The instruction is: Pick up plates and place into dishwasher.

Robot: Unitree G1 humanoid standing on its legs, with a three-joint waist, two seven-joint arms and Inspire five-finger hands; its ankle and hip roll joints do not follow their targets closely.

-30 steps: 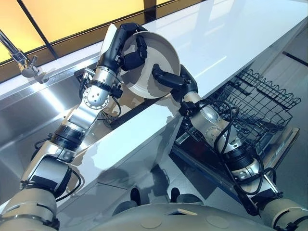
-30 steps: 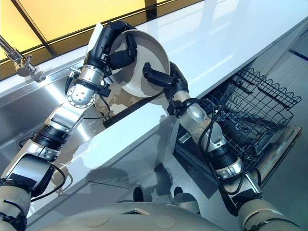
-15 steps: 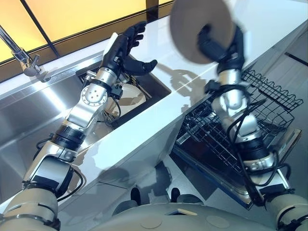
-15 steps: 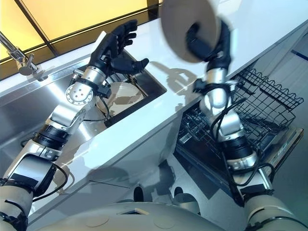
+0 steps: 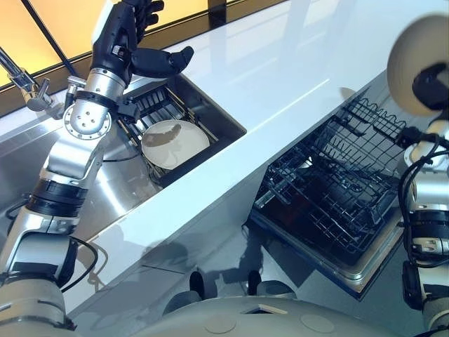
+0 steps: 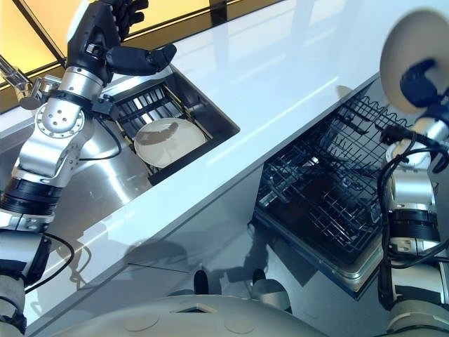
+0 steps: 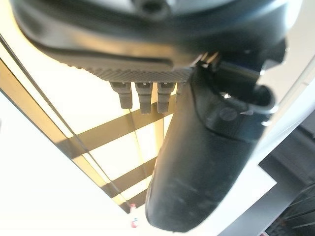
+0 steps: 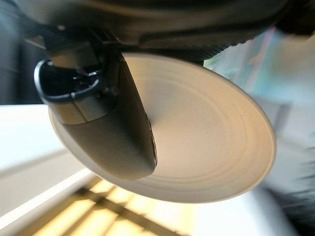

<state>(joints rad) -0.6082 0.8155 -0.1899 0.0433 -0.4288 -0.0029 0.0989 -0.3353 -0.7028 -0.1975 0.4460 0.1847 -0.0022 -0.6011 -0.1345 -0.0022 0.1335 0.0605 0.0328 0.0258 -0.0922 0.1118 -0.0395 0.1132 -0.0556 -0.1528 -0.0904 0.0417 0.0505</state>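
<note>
Swung rightward, the right hand [image 5: 429,81], clamped on a plate [image 5: 405,56], now hangs over the dishwasher rack [image 5: 330,196]. Meanwhile the left hand [image 5: 128,43], fingers spread, has risen from the sink [image 5: 214,119], where a 2nd plate [image 5: 174,140] waits. Racking looks next.

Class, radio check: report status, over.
Right hand shut on plate, raised near rack. Left hand open above sink. Second plate in sink. Path looks clear.

Two plates [image 5: 410,53] [image 5: 175,140] — one sink [image 5: 226,125], one right hand
</note>
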